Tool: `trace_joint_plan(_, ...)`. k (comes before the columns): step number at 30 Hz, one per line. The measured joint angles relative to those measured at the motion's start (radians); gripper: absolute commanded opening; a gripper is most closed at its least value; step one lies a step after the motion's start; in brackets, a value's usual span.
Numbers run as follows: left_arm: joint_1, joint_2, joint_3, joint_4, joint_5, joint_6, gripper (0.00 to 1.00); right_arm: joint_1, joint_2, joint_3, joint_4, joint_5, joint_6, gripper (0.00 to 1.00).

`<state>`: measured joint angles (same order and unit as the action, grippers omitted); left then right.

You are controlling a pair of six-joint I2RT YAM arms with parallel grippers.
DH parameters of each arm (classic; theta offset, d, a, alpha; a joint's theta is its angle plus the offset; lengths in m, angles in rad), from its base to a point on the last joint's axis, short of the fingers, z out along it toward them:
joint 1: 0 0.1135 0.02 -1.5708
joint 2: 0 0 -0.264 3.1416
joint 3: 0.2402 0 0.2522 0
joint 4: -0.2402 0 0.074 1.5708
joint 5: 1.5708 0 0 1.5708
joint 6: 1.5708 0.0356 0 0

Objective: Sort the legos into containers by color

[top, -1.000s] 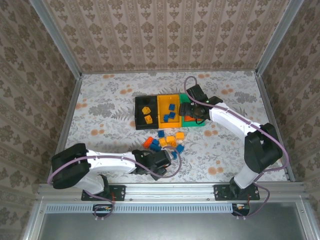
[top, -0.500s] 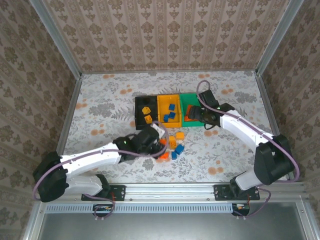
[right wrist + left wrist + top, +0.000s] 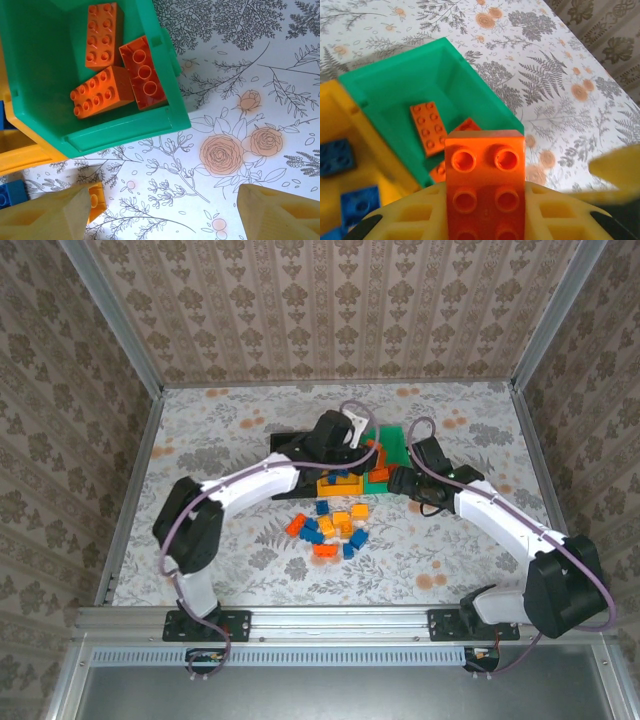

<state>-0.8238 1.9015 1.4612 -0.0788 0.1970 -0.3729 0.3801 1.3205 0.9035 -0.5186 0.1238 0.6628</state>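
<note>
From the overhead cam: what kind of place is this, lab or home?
Likely a lab test cell for tabletop manipulation, dressed to look homely: aluminium frame posts, wallpaper-print walls on three sides, a floral table cover, and the left arm and right arm bolted to a rail.

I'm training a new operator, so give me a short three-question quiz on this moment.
1. True or false: the left gripper holds a blue brick.
2. How many orange bricks lie in the green bin, seen from the right wrist?
3. The right gripper is: A open and empty; B shut on a brick.
Key: 1 false, it holds an orange brick; 2 three; 3 A.
</note>
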Motion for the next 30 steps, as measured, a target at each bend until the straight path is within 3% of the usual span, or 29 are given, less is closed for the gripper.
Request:
trace_joint_plan(6,0.010,0.159,0.145,-0.002,0.032,-0.028,0.56,-0.003,-0.016,-0.009,0.000,0.000,0.000,0.79)
trace_joint_plan(15,0.034,0.145,0.146,0.036,0.058,-0.088,0.86,-0.002,-0.026,-0.013,0.011,-0.034,-0.007,0.80)
trace_joint_plan(18,0.039,0.041,0.032,0.080,0.063,-0.111,1.00,0.014,-0.025,-0.013,0.020,-0.056,-0.014,0.80)
trace_joint_plan(25,0.040,-0.364,-0.338,0.189,0.052,-0.156,1.00,0.143,0.014,-0.013,0.051,-0.089,-0.040,0.77)
trace_joint_plan(30,0.025,-0.686,-0.629,0.170,-0.046,-0.171,1.00,0.241,0.101,-0.009,0.075,-0.099,-0.042,0.76)
